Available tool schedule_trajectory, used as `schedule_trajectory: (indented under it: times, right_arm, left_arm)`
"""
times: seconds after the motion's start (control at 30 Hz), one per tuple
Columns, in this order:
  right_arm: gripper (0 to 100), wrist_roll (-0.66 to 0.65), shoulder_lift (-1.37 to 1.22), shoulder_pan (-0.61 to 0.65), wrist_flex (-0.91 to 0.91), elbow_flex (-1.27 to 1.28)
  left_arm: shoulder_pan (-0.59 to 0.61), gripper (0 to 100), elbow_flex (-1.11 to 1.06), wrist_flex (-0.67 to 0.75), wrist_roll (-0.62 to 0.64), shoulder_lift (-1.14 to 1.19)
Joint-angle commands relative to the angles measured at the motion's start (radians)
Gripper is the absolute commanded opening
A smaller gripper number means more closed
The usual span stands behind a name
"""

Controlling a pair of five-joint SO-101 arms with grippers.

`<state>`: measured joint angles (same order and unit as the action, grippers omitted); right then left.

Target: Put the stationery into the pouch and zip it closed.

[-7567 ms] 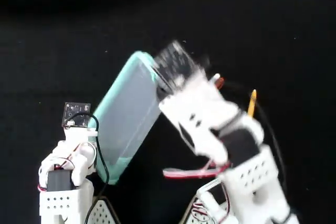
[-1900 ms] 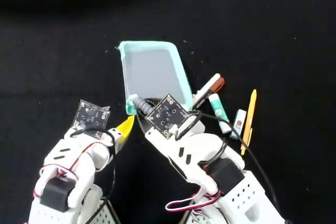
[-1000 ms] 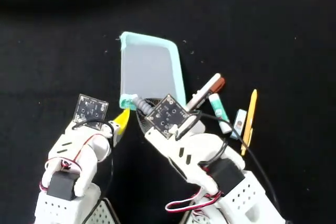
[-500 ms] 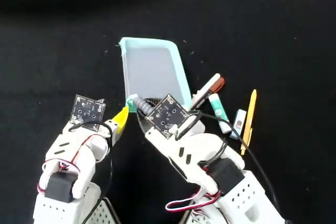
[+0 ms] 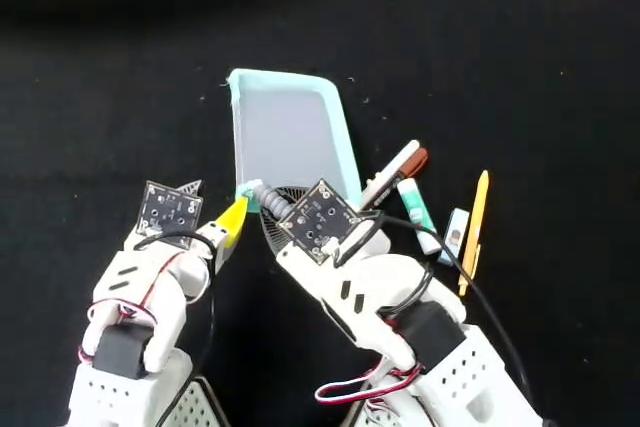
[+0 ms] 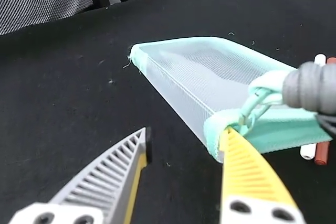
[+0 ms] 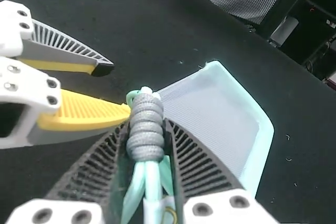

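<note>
**Pouch flat, pull pinched, stationery outside**

The black tabletop (image 5: pixel 520 67) carries everything I am working on. On it the mint mesh pouch (image 5: pixel 285 132) lies flat, its long side running from near to far, with its near end right at my two claws.

My right claw (image 7: pixel 147 124) is closed tight on the grey pull (image 5: pixel 270 201), a wound cord on mint loops at the pouch's near end. My left claw (image 6: pixel 185 135) stands wide, holding nothing. Its yellow finger (image 6: pixel 247 166) rests against the pouch's near left corner, just beside the pull, and its grey finger (image 6: pixel 113 163) is off to the left over bare tabletop.

The stationery lies on the tabletop to the right of the pouch, none of it inside. The yellow pen (image 5: pixel 475 227) is farthest right. A white marker (image 5: pixel 395 172) and a red-brown marker lie slanted side by side just beside the pouch's right edge. Between them lie a green-and-white stick (image 5: pixel 418 212) and a small eraser-like piece (image 5: pixel 456 232).
</note>
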<state>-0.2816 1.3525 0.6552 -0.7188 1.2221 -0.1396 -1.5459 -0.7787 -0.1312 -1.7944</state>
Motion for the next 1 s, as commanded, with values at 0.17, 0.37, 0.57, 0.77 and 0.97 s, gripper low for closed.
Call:
schedule_trajectory:
  times: [0.17,0.37,0.57,0.77,0.97]
  right_arm:
    - [1.2,-0.006,-0.008,0.008,0.014,0.007]
    - [1.2,-0.006,-0.008,0.003,0.012,0.012]
    - [1.2,-0.048,-0.001,-0.092,-0.008,0.015]
    - [1.2,-0.041,0.002,-0.241,0.015,0.010]
    - [1.2,0.055,0.104,-0.354,0.066,0.019]
  left_arm:
    - [0.013,16,-0.061,0.121,-0.002,-0.008]
    - [0.013,3,-0.050,0.120,0.003,-0.009]
    - [0.016,3,-0.038,0.117,0.003,-0.009]
    - [0.110,3,0.142,-0.101,0.003,-0.009]
    - [0.143,3,0.343,-0.336,0.005,-0.009]
